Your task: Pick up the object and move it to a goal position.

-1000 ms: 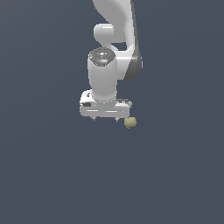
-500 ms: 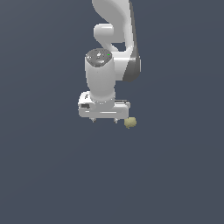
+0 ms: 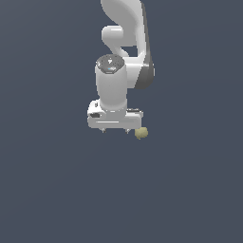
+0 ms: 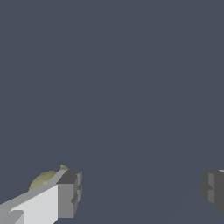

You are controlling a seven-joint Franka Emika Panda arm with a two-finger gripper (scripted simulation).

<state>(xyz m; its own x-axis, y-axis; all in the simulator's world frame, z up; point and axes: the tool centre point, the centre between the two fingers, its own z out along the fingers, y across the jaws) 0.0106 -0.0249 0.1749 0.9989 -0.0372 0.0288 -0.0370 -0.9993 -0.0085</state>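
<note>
Fingers spread wide apart tell the gripper's [image 3: 116, 130] purpose: it is set to straddle something, with nothing between the pads in the wrist view, only bare dark floor [image 4: 131, 87]. The gripper hangs low under the white arm [image 3: 126, 42], pointing straight down, which I judge to be a pre-grasp pose for a top-down pick.

Taking the gripper as landmark, the object [image 3: 141, 133], a small pale olive-yellow lump, sits outside the span of the fingers, just beside the fingertip that lies toward the exterior view's right. It is not between the jaws. The wrist view agrees: the object [image 4: 43, 178] peeks out from behind one finger [image 4: 65, 194], on that finger's outer side, while the other finger [image 4: 213, 189] stands well apart across the empty gap. Whether the near finger touches the lump cannot be told; the two overlap in the wrist view.

Closing now would, in my judgement, catch nothing. The gripper needs to shift sideways toward the object so the lump falls between the fingers before any squeeze. A careless descent risks that finger nudging the lump away. No goal marker is visible in either view.
</note>
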